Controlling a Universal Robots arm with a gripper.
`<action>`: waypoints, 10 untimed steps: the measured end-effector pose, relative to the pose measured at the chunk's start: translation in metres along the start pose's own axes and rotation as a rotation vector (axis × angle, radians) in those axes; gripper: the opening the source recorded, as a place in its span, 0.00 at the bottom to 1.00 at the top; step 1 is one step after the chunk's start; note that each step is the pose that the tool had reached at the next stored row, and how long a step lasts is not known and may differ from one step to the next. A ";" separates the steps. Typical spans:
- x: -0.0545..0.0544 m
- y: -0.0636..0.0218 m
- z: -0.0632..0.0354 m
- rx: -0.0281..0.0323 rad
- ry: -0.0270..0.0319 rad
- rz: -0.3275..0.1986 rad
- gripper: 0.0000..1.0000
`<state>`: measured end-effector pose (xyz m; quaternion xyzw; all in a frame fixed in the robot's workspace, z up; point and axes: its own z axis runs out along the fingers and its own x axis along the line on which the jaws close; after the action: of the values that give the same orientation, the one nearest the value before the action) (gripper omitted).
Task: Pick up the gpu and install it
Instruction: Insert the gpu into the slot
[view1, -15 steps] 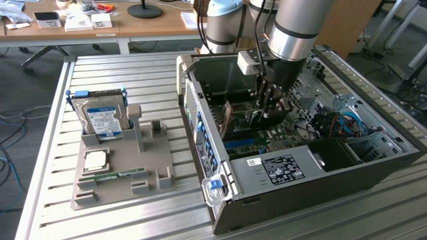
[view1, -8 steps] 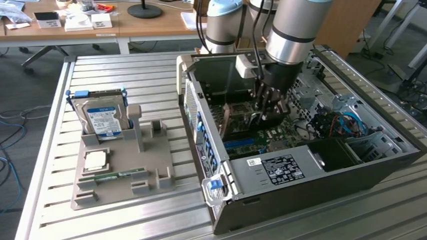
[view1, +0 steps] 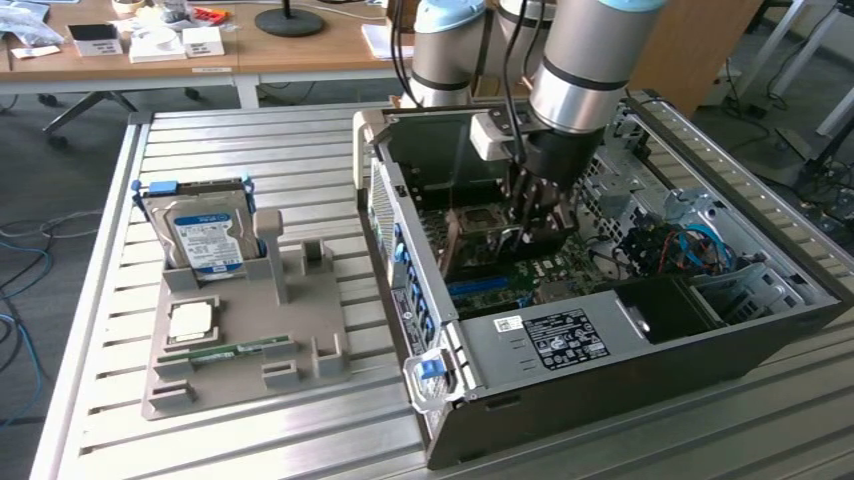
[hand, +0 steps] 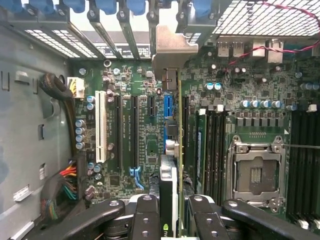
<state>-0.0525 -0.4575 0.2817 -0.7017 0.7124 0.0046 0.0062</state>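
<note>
The gpu (hand: 171, 165) hangs edge-on in the gripper (hand: 172, 215), pinched by its top edge above the blue slot (hand: 168, 106), its bracket (hand: 172, 52) toward the case's rear openings. It looks light, stiff and fragile, so holding the board's edges seems best. The white sticker on the case (view1: 561, 340) is unreadable; a pale logo marks the card.
</note>
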 end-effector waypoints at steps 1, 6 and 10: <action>0.000 0.0001 0.0012 0.0000 0.0000 0.000 0.27; 0.000 0.0001 0.0029 0.0000 0.0002 0.000 0.27; 0.000 0.0001 0.0038 0.0002 -0.0003 0.000 0.27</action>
<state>-0.0526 -0.4575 0.2779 -0.7017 0.7124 0.0046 0.0064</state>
